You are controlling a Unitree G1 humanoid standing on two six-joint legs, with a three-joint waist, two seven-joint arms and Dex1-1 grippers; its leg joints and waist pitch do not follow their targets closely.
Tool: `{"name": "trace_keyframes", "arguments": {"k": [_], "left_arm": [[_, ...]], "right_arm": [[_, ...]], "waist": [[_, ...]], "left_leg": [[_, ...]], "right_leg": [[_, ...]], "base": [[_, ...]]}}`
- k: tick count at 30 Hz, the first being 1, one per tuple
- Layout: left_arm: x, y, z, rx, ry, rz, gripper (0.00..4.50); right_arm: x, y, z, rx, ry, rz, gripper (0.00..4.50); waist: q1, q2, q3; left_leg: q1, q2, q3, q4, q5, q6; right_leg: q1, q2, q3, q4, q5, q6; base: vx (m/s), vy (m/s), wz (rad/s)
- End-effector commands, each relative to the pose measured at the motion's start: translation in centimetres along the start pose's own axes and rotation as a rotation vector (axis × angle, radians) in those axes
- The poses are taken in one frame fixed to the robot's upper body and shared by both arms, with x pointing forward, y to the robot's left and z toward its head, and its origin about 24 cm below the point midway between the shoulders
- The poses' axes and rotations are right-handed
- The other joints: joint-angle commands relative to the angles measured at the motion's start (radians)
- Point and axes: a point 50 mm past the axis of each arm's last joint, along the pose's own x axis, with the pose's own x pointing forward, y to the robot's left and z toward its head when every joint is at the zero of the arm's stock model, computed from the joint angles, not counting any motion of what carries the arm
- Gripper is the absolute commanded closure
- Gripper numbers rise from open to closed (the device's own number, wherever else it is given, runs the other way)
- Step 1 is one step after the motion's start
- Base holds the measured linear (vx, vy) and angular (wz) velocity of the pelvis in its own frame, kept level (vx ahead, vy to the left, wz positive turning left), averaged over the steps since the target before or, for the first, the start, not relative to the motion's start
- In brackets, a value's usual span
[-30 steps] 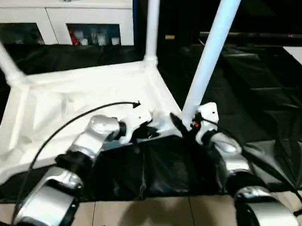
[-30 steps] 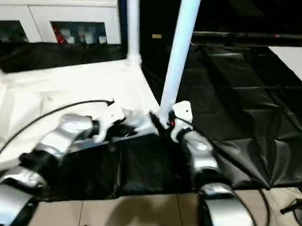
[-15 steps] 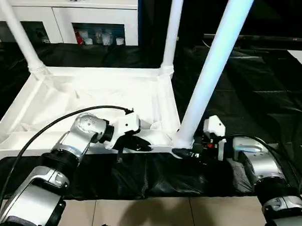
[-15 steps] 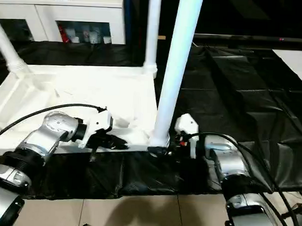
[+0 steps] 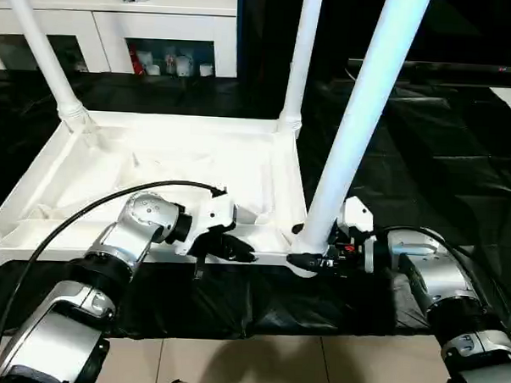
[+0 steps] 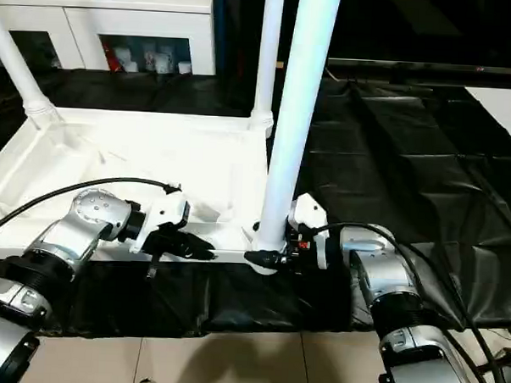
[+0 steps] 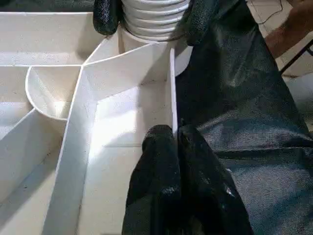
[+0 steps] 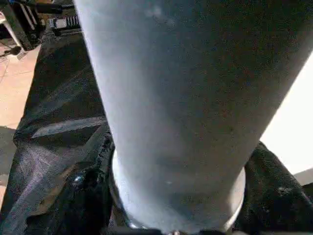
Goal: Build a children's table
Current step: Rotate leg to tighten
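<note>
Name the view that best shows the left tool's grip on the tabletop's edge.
The left wrist view: its fingers meet shut on the tabletop's thin side wall, up close. The eye views show the left tool at that edge from farther off. The right wrist view shows the leg.

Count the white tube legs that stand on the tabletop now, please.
3: one at the far left corner, one at the far right corner, one at the near right corner. A fourth may be hidden.
</note>
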Motion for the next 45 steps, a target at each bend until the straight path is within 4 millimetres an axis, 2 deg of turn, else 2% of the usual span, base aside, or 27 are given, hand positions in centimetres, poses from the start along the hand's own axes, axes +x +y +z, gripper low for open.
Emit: {"name": "trace_keyframes", "arguments": {"k": [1,2,3,5,7,8,9,11,13,14,16,17,18,19,20,21,24,26,29,31,32,34,36,38,42,43,45], "left_arm": [[0.4,0.1,0.2,0.007,0.030,-0.017,4.50],[0.5,0.2,0.2,-0.001,0.030,0.005,4.50],[0.9,0.9,0.3,-0.038,0.029,0.092,4.50],[1.0,1.1,0.4,-0.046,0.029,0.113,4.50],[1.7,1.6,0.8,-0.082,0.005,0.183,4.50],[2.2,1.9,1.2,-0.094,-0.002,0.227,4.50],[2.7,2.0,1.5,-0.110,-0.012,0.260,4.50],[3.6,2.2,2.1,-0.129,-0.029,0.301,4.50],[4.8,2.1,2.8,-0.135,-0.048,0.315,4.50],[5.4,2.1,3.3,-0.140,-0.060,0.327,4.50],[6.3,2.1,4.0,-0.131,-0.075,0.337,4.50],[6.5,2.1,4.1,-0.122,-0.074,0.338,4.50],[6.6,2.0,4.2,-0.112,-0.072,0.333,4.50],[6.6,2.0,4.2,-0.105,-0.071,0.328,4.50],[6.6,2.0,4.2,-0.101,-0.069,0.329,4.50],[6.5,2.1,4.1,-0.095,-0.061,0.334,4.50],[5.9,2.2,3.7,-0.076,-0.048,0.338,4.50],[5.4,2.1,3.4,-0.071,-0.047,0.329,4.50],[4.3,2.0,2.7,-0.052,-0.033,0.301,4.50],[3.7,2.0,2.4,-0.044,-0.031,0.284,4.50],[3.4,1.9,2.3,-0.045,-0.037,0.262,4.50],[2.9,1.6,2.1,-0.033,-0.042,0.205,4.50],[2.4,1.2,1.9,-0.020,-0.038,0.150,4.50],[2.1,1.1,1.8,-0.016,-0.038,0.127,4.50],[1.1,0.7,1.6,-0.011,-0.043,0.025,4.50],[1.0,0.6,1.6,-0.010,-0.043,0.008,4.50],[0.6,0.4,1.4,-0.008,-0.036,-0.038,4.50]], "right_arm": [[0.4,0.4,-0.2,0.008,0.016,0.018,1.74],[0.5,0.3,-0.3,0.026,0.010,-0.004,1.75],[1.0,0.1,-0.9,0.086,-0.013,-0.114,1.75],[1.1,0.0,-1.0,0.096,-0.019,-0.143,1.75],[1.6,-0.5,-1.5,0.130,-0.044,-0.285,1.75],[2.0,-0.7,-1.9,0.152,-0.054,-0.381,1.75],[2.4,-0.8,-2.2,0.179,-0.067,-0.453,1.75],[3.3,-0.9,-2.6,0.220,-0.076,-0.550,1.75],[4.5,-0.9,-2.7,0.249,-0.085,-0.625,1.75],[5.1,-1.0,-2.7,0.276,-0.080,-0.673,1.75],[6.4,-1.1,-2.2,0.326,-0.099,-0.732,1.75],[6.8,-1.2,-1.9,0.323,-0.101,-0.744,1.75],[7.2,-1.2,-1.6,0.322,-0.108,-0.744,1.75],[7.6,-1.1,-1.3,0.323,-0.126,-0.737,1.75],[7.8,-1.1,-1.0,0.321,-0.141,-0.738,1.20],[7.9,-1.1,-0.8,0.309,-0.151,-0.738,1.06],[8.0,-1.2,-0.4,0.295,-0.180,-0.723,0.96],[7.7,-1.3,-0.3,0.274,-0.186,-0.708,0.71],[6.6,-1.5,-0.2,0.201,-0.160,-0.641,0.57],[6.0,-1.5,-0.1,0.172,-0.154,-0.570,0.57],[5.5,-1.4,-0.1,0.148,-0.146,-0.529,0.57],[4.6,-1.1,-0.2,0.101,-0.131,-0.435,0.57],[3.8,-0.6,-0.2,0.063,-0.114,-0.333,0.57],[3.4,-0.3,-0.3,0.051,-0.105,-0.279,0.57],[2.1,1.0,-0.4,0.007,-0.041,-0.052,0.57],[1.9,1.1,-0.4,0.004,-0.033,-0.024,0.57],[1.6,1.4,-0.2,0.011,-0.013,0.049,0.89]], "waist": [[-0.001,-0.010,-0.070],[-0.001,-0.010,-0.070],[-0.002,-0.009,-0.069],[-0.004,-0.012,-0.067],[-0.012,-0.013,-0.064],[-0.015,-0.018,-0.063],[-0.019,-0.016,-0.062],[-0.026,-0.013,-0.060],[-0.038,-0.016,-0.060],[-0.040,-0.006,-0.060],[-0.050,-0.009,-0.058],[-0.052,-0.008,-0.059],[-0.055,-0.011,-0.059],[-0.058,-0.009,-0.060],[-0.061,-0.009,-0.059],[-0.063,-0.009,-0.059],[-0.068,-0.011,-0.059],[-0.069,-0.008,-0.059],[-0.069,-0.007,-0.060],[-0.068,-0.009,-0.065],[-0.068,-0.008,-0.068],[-0.060,-0.011,-0.075],[-0.051,-0.012,-0.076],[-0.046,-0.008,-0.076],[-0.019,-0.006,-0.075],[-0.018,-0.007,-0.074],[-0.013,-0.005,-0.072]], "left_leg": [[0.007,0.011,0.009,-0.069,-0.249,0.070],[0.007,0.011,0.009,-0.069,-0.250,0.070],[0.009,0.012,0.010,-0.070,-0.250,0.066],[0.011,0.010,0.007,-0.072,-0.265,0.052],[0.017,0.008,0.004,-0.073,-0.305,0.035],[0.016,0.005,0.003,-0.072,-0.311,0.034],[0.016,0.005,0.001,-0.073,-0.319,0.023],[0.020,0.000,-0.003,-0.072,-0.348,0.021],[0.020,-0.001,-0.004,-0.072,-0.363,0.025],[0.020,-0.001,-0.006,-0.074,-0.366,0.022],[0.024,-0.006,-0.008,-0.072,-0.408,0.023],[0.025,-0.006,-0.009,-0.072,-0.415,0.024],[0.022,-0.009,-0.010,-0.071,-0.418,0.028],[0.021,-0.010,-0.011,-0.072,-0.419,0.033],[0.020,-0.009,-0.011,-0.072,-0.423,0.036],[0.022,-0.008,-0.011,-0.071,-0.431,0.039],[0.016,-0.007,-0.014,-0.075,-0.441,0.044],[0.018,-0.006,-0.015,-0.075,-0.444,0.044],[0.013,-0.004,-0.015,-0.078,-0.439,0.045],[0.006,-0.002,-0.014,-0.079,-0.414,0.056],[0.004,0.001,-0.011,-0.079,-0.384,0.063],[-0.003,0.003,-0.004,-0.074,-0.305,0.085],[-0.005,0.004,0.001,-0.070,-0.257,0.109],[-0.006,0.007,0.003,-0.069,-0.223,0.117],[0.002,0.013,0.009,-0.068,-0.194,0.123],[0.002,0.012,0.009,-0.069,-0.198,0.121],[0.007,0.014,0.009,-0.071,-0.235,0.106]], "right_leg": [[0.059,-0.044,0.039,-0.065,-0.367,-0.196],[0.060,-0.044,0.039,-0.065,-0.371,-0.195],[0.057,-0.043,0.040,-0.066,-0.374,-0.193],[0.057,-0.046,0.039,-0.071,-0.419,-0.180],[0.051,-0.049,0.036,-0.082,-0.502,-0.151],[0.051,-0.048,0.035,-0.086,-0.520,-0.143],[0.049,-0.050,0.033,-0.088,-0.551,-0.127],[0.047,-0.049,0.026,-0.098,-0.601,-0.107],[0.045,-0.046,0.026,-0.101,-0.600,-0.104],[0.044,-0.047,0.027,-0.100,-0.598,-0.106],[0.042,-0.044,0.021,-0.109,-0.629,-0.092],[0.042,-0.045,0.020,-0.110,-0.635,-0.090],[0.043,-0.043,0.018,-0.113,-0.642,-0.082],[0.043,-0.044,0.018,-0.113,-0.640,-0.081],[0.042,-0.044,0.018,-0.114,-0.640,-0.081],[0.040,-0.044,0.018,-0.115,-0.638,-0.084],[0.043,-0.045,0.018,-0.113,-0.638,-0.086],[0.042,-0.045,0.019,-0.112,-0.637,-0.089],[0.045,-0.047,0.023,-0.107,-0.609,-0.101],[0.053,-0.045,0.028,-0.099,-0.549,-0.120],[0.054,-0.047,0.034,-0.090,-0.484,-0.148],[0.062,-0.045,0.040,-0.073,-0.348,-0.201],[0.065,-0.044,0.041,-0.064,-0.274,-0.228],[0.068,-0.045,0.041,-0.057,-0.237,-0.244],[0.068,-0.041,0.041,-0.050,-0.196,-0.261],[0.069,-0.041,0.040,-0.052,-0.202,-0.261],[0.067,-0.044,0.041,-0.058,-0.252,-0.253]], "base": [[0.000,0.000,0.00],[0.000,0.000,0.00],[0.000,0.000,0.00],[0.000,0.000,0.00],[0.000,0.000,0.00],[0.000,0.000,0.00],[0.000,0.000,0.00],[0.000,0.000,0.00],[0.000,0.000,0.00],[0.000,0.000,0.00],[0.000,0.000,0.00],[0.000,0.000,0.00],[0.000,0.000,0.00],[0.000,0.000,0.00],[0.000,0.000,0.00],[0.000,0.000,0.00],[0.000,0.000,0.00],[0.000,0.000,0.00],[0.000,0.000,0.00],[0.000,0.000,0.00],[0.000,0.000,0.00],[0.000,0.000,0.00],[0.000,0.000,0.00],[0.000,0.000,0.00],[0.000,0.000,0.00],[0.000,0.000,0.00],[0.000,0.000,0.00]]}}
